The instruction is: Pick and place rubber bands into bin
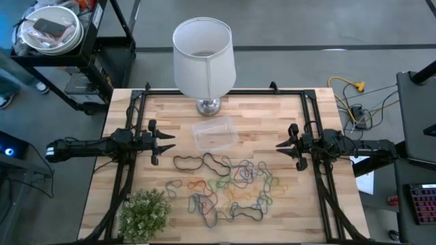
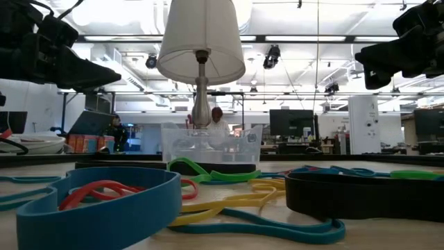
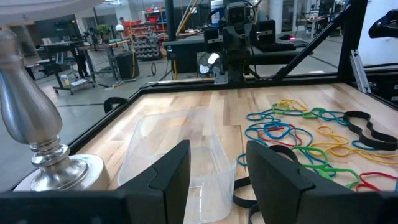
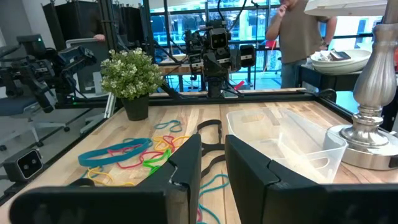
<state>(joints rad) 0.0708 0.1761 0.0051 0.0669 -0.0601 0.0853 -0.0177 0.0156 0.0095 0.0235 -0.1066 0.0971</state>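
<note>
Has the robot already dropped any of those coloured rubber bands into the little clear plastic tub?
No: seen from above, the small see-through plastic tub is empty, and the coloured rubber bands all lie on the wooden table.

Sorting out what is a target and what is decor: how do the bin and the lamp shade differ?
The bin is see-through plastic; the lamp shade is opaque white. The bin is shallow and roughly rectangular with rounded corners; the lamp shade is tall and round. The bin lies flat on the table; the lamp shade stands raised on a silver lamp base. The bin looks much smaller. Both sit near the table's middle, on the far side of the rubber bands.
</note>
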